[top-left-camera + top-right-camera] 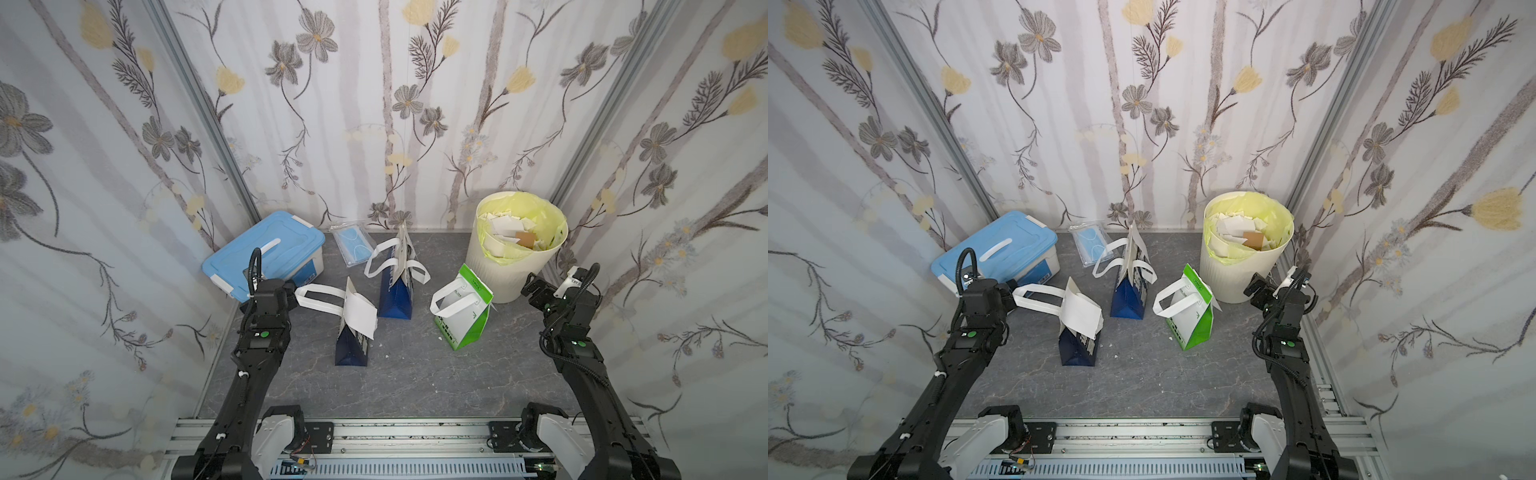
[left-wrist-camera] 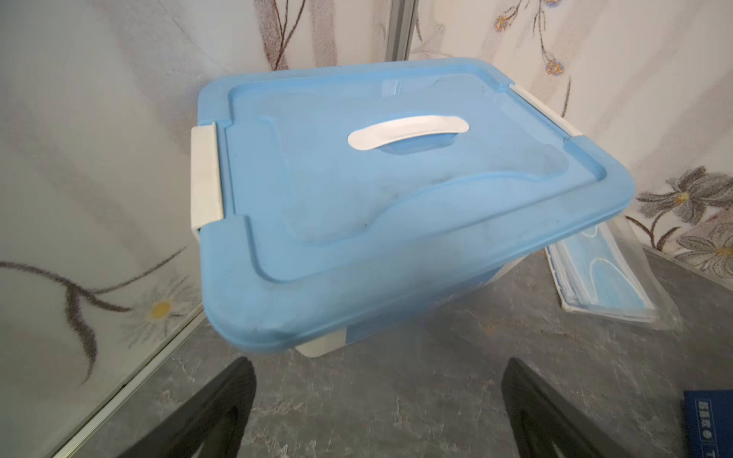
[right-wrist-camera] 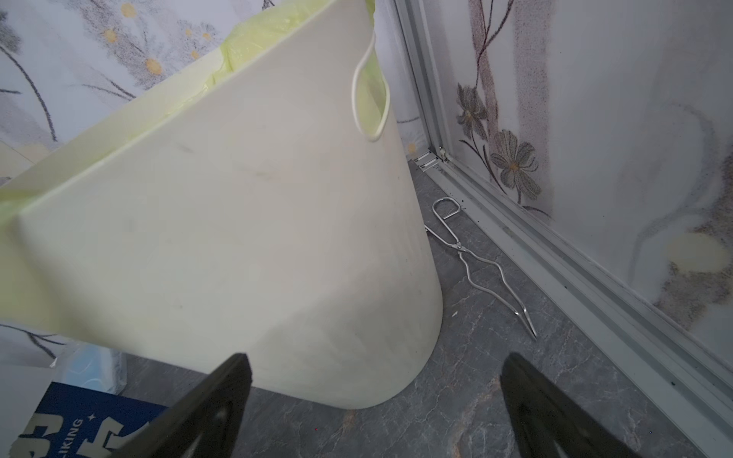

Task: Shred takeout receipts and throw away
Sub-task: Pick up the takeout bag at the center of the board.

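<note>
We note the left gripper [image 2: 378,361] and right gripper [image 3: 377,357] spread wide, empty; a receipt [image 1: 360,313] drapes a blue bag [image 1: 348,352].

Soft, even, bright light; faint shadows; wide-angle bending at edges; wrist views slightly blurred up close.

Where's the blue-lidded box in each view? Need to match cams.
Top views: blue-lidded box sits in the back-left corner in both.
Left wrist: box fills most of the picture.
Right wrist: not in it.
Shared landmark: mask pack beside the box; the pack shows in right wrist too.
</note>
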